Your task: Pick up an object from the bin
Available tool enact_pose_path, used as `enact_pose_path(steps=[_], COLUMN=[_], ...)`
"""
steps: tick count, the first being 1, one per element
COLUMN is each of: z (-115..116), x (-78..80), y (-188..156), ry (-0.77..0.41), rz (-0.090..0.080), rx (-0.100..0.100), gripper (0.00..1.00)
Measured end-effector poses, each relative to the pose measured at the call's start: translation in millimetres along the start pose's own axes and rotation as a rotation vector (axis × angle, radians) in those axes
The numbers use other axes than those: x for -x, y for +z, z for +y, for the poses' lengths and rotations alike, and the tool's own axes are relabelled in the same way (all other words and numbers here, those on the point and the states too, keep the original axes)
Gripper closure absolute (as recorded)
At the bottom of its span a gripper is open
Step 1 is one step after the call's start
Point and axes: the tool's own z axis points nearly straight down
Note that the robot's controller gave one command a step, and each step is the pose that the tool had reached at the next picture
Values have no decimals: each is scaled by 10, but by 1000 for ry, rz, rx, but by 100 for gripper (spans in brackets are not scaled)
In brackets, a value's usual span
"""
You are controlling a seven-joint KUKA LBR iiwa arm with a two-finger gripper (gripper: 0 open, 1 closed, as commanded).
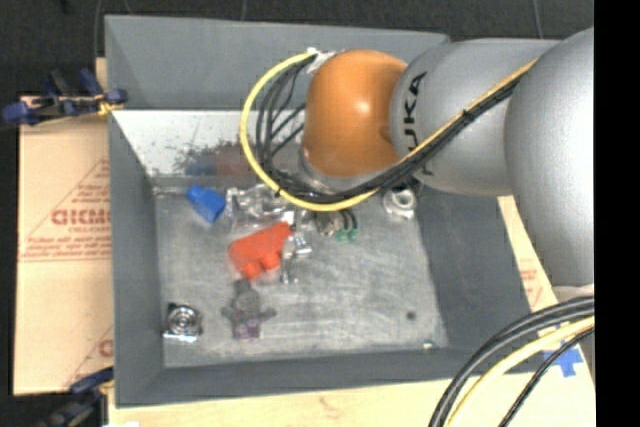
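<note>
A shiny round metal fitting (183, 322) sits down-left of the red plastic block (258, 251), and a blue wedge-like piece (205, 203) up-left of it. A dark purplish, knobbly thing (247, 313) lies just below it. The block itself, chunky and matt, rests mid-bin, loose and apart enough to be an easy pick. The gripper (290, 240) hangs against its right side under the orange cover (345, 115); I cannot tell how wide it stands. Further right lie a small green bit (347, 233) and a silvery ring (400, 202).

My arm (520, 105): silver-grey rounded links, black KUKA lettering (416, 115) near wrist. Glossy orange dome cover (345, 110) caps my wrist. Yellow and black cables (246, 120) loop round it.
</note>
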Motion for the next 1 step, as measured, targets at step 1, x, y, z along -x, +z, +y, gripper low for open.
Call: enact_pose_path(steps=[1], z=[-43], x=[114], y=[-36], ry=[-88], rz=[-6], rx=[1], gripper=[0])
